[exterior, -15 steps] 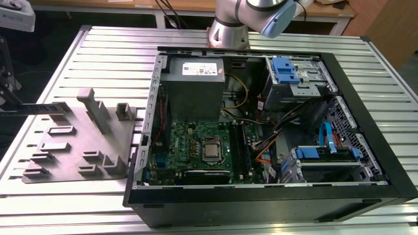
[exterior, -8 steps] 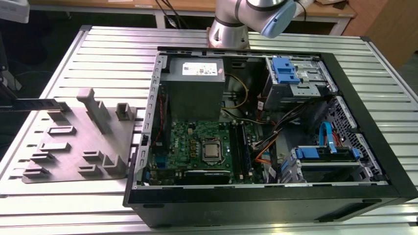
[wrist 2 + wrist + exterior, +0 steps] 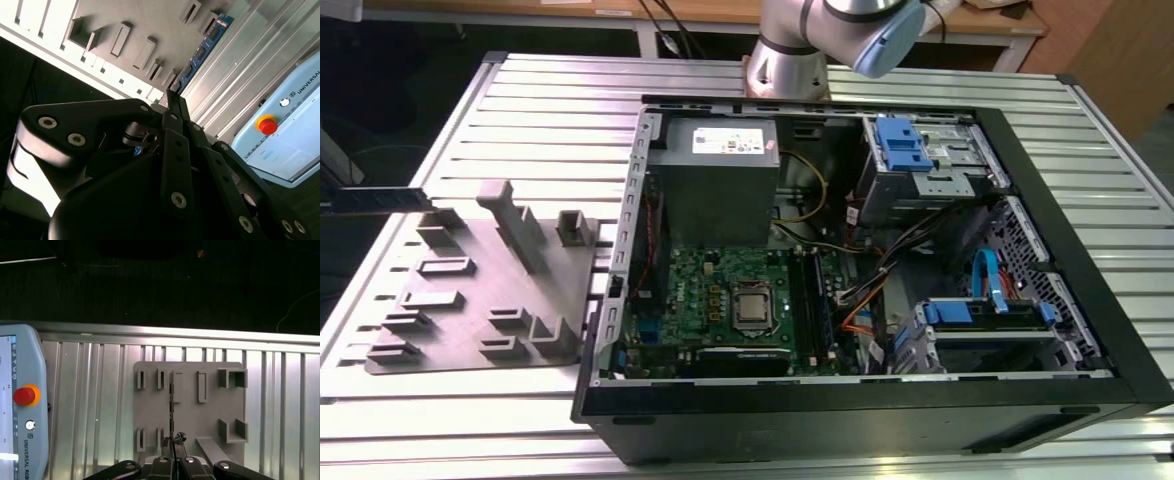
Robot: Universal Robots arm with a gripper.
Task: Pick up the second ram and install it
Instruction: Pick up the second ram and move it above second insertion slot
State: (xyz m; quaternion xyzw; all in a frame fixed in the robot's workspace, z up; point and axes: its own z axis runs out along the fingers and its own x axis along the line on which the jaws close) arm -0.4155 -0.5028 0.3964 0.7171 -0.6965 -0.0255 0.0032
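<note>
My gripper [image 3: 172, 461] is shut on the second ram [image 3: 171, 400], a thin board that I see edge-on in the first wrist view, running out from the fingertips over the grey fixture plate [image 3: 210, 430]. In the second wrist view the gripper [image 3: 172, 97] pinches one end of the ram [image 3: 202, 52], whose bluish board with black chips reaches out past the plate's holders. The open computer case [image 3: 1067, 300] lies on the table, with the green motherboard [image 3: 714, 295] and its long black slot strips [image 3: 811, 300] inside it.
The grey fixture plate [image 3: 480, 290] with upright holders lies at the exterior view's left of the case. A dark thin strip [image 3: 374, 198] juts in from that view's left edge; it is the second ram in my gripper. A teach pendant [image 3: 22, 405] rests on the slatted table [image 3: 90, 405].
</note>
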